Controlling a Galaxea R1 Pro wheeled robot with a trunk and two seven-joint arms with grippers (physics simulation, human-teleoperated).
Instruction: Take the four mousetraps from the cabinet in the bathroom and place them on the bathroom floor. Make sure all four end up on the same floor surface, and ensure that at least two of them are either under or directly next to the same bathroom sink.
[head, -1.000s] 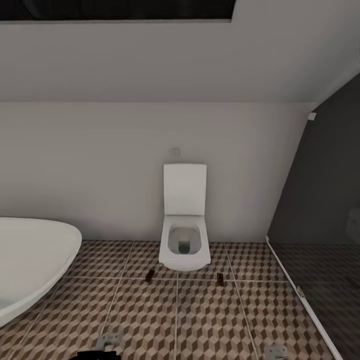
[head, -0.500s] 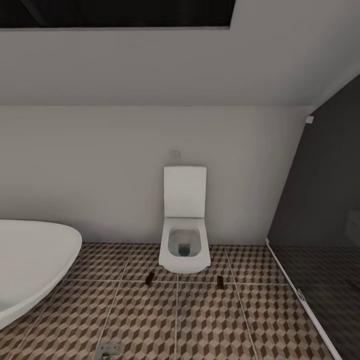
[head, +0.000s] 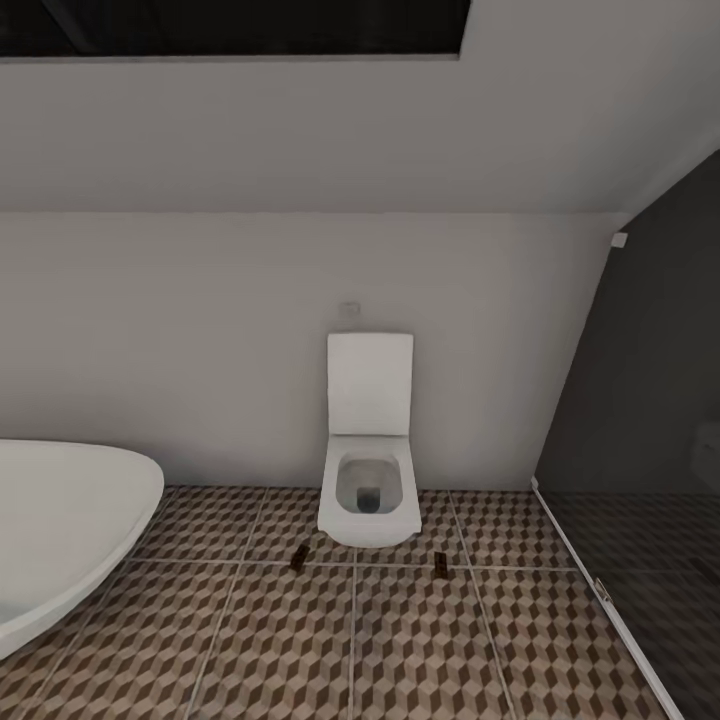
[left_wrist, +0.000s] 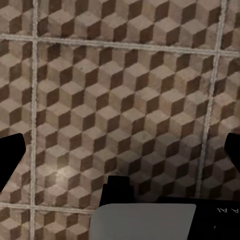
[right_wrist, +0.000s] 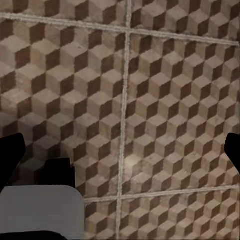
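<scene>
Two tiny dark-brown mousetraps lie on the cube-patterned bathroom floor (head: 400, 640) in the head view. One mousetrap (head: 298, 559) is at the toilet's front left and the other mousetrap (head: 440, 564) at its front right. The cabinet and the sink are out of view. My left gripper (left_wrist: 120, 150) is open over bare tiles, its black fingertips (left_wrist: 10, 157) far apart with nothing between them. My right gripper (right_wrist: 120, 150) is open as well, above a grout crossing, and its fingertips (right_wrist: 11, 150) hold nothing.
A white wall-hung toilet (head: 369, 470) with its lid up stands against the back wall. A white oval bathtub (head: 60, 530) fills the left side. A dark glass shower partition (head: 640, 500) with a floor rail closes the right side.
The head view has tilted up a little. The grey gripper parts seen at the bottom edge earlier have dropped out of the head view. The two mousetraps by the toilet have not moved.
</scene>
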